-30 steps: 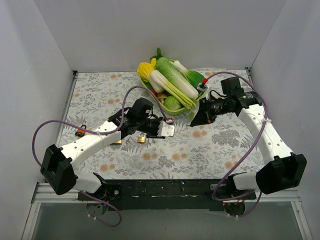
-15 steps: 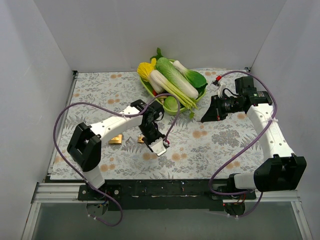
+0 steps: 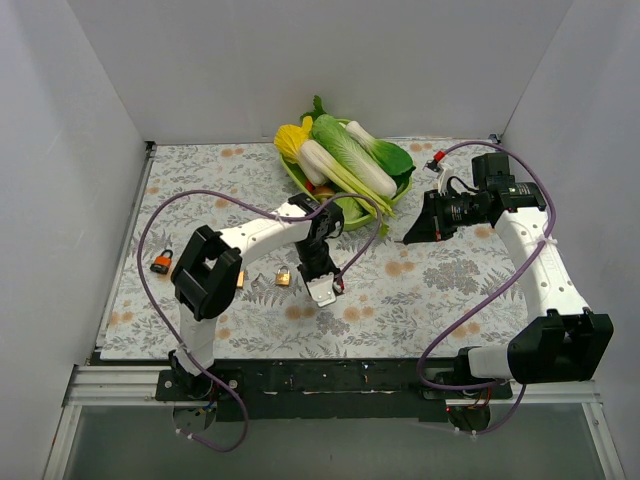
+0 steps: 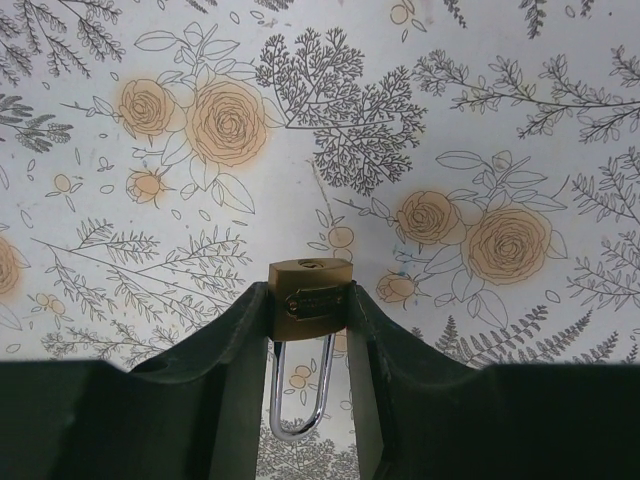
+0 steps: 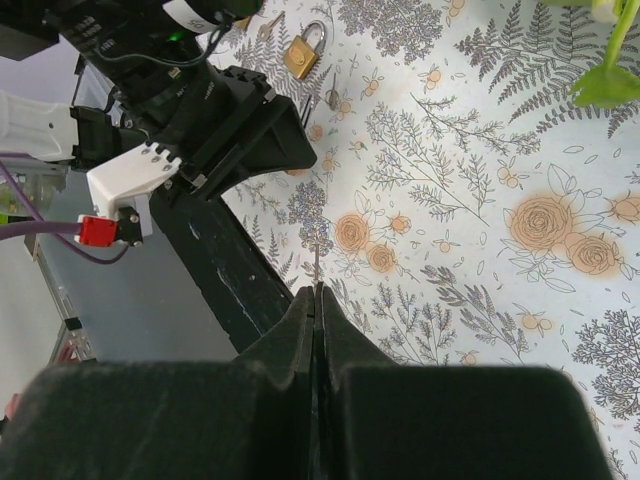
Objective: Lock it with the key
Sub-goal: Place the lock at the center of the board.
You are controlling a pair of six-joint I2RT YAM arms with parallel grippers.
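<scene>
1. Squarely between the fingers of the left claw sits a brass padlock, clamped by its body at lower centre, with the shackle pointing toward the bottom edge.
2. Meanwhile the right claw is pressed closed above the floral desk; I cannot tell whether it pinches anything.
3. Further out, a loose padlock lies on the desk at the top of the right wrist view.

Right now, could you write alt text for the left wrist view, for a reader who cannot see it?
The left gripper clamps the body of a brass padlock between its dark fingers, the silver shackle pointing toward the camera. Behind it lies a white tablecloth printed with orange roses and grey ferns.
</scene>
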